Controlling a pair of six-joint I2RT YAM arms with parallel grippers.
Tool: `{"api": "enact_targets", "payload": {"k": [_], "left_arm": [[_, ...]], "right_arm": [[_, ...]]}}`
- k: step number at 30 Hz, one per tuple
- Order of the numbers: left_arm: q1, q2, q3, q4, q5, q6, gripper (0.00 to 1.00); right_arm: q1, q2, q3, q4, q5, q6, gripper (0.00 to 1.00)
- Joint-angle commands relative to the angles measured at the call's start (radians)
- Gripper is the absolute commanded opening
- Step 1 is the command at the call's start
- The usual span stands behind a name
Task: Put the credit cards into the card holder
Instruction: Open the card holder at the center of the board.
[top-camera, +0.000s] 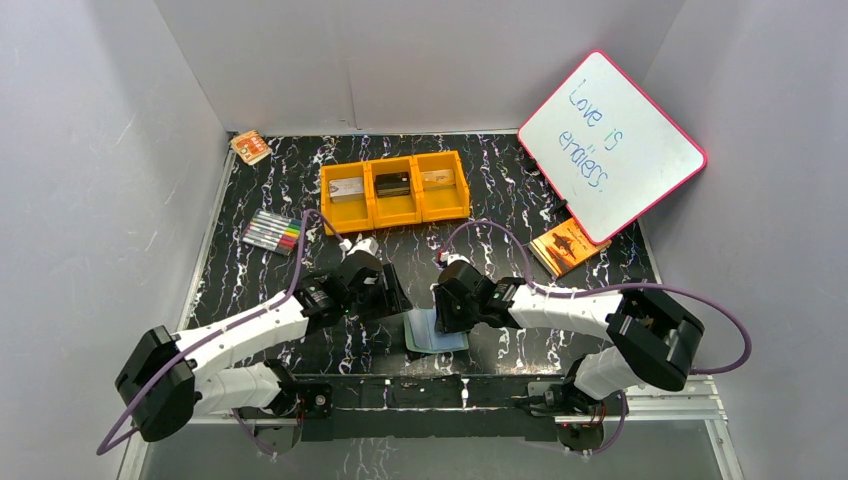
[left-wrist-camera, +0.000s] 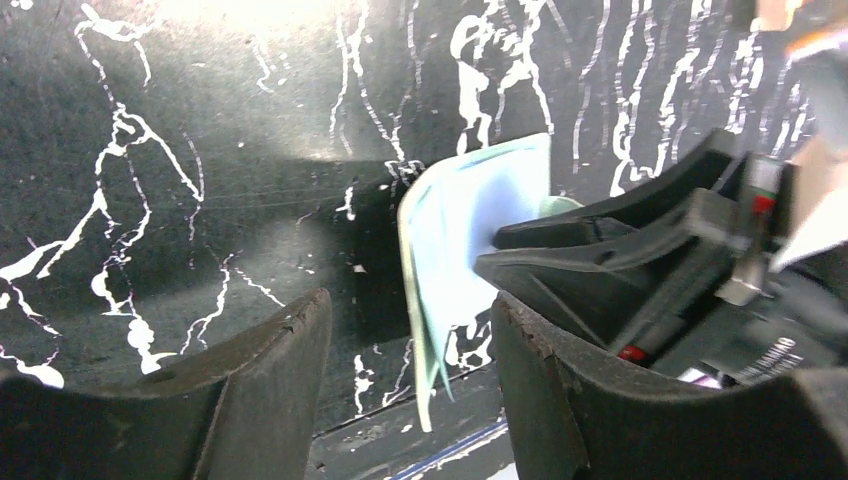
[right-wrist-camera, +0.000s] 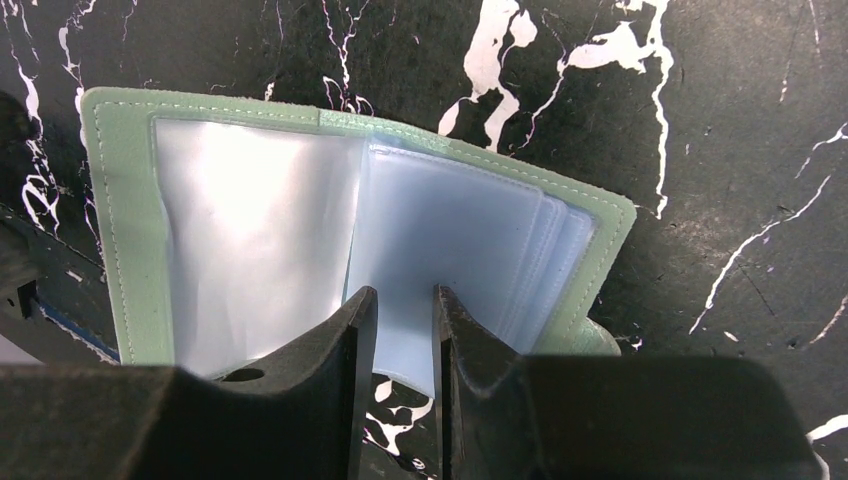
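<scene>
The card holder (top-camera: 436, 334) lies open on the black marbled table, near the front edge between my two grippers. Its grey-green cover (right-wrist-camera: 120, 230) frames pale blue clear pockets (right-wrist-camera: 460, 230). My right gripper (right-wrist-camera: 405, 292) (top-camera: 441, 316) is over the pockets' near edge, fingers a narrow gap apart, pinching nothing. The left gripper (left-wrist-camera: 410, 300) (top-camera: 392, 296) is open wide just left of the holder (left-wrist-camera: 465, 220), seen edge-on ahead of its gap. The credit cards, silver-grey (top-camera: 346, 188), black (top-camera: 392, 184) and tan (top-camera: 438, 179), lie in the orange tray (top-camera: 395, 215) farther back.
A set of coloured markers (top-camera: 272, 233) lies left of the tray. An orange patterned packet (top-camera: 250, 147) sits in the back left corner. A pink-framed whiteboard (top-camera: 612, 145) leans at the back right over an orange book (top-camera: 567, 246). White walls enclose the table.
</scene>
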Motion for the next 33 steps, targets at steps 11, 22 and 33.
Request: {"api": "enact_targets", "payload": {"k": [11,22,33], "left_arm": [[0.000,0.059,0.106,0.136,0.156,-0.052,0.45],[-0.004,0.149,-0.039,0.175,0.106,-0.064,0.15],[-0.005,0.231,-0.121,0.193,0.053,-0.044,0.02]], "right_arm": [[0.004,0.016,0.028,-0.007,0.039,0.010,0.35],[0.004,-0.023,0.004,-0.008,0.043,0.023,0.34],[0.004,-0.077,-0.030,-0.011,0.048,0.025,0.36]]}}
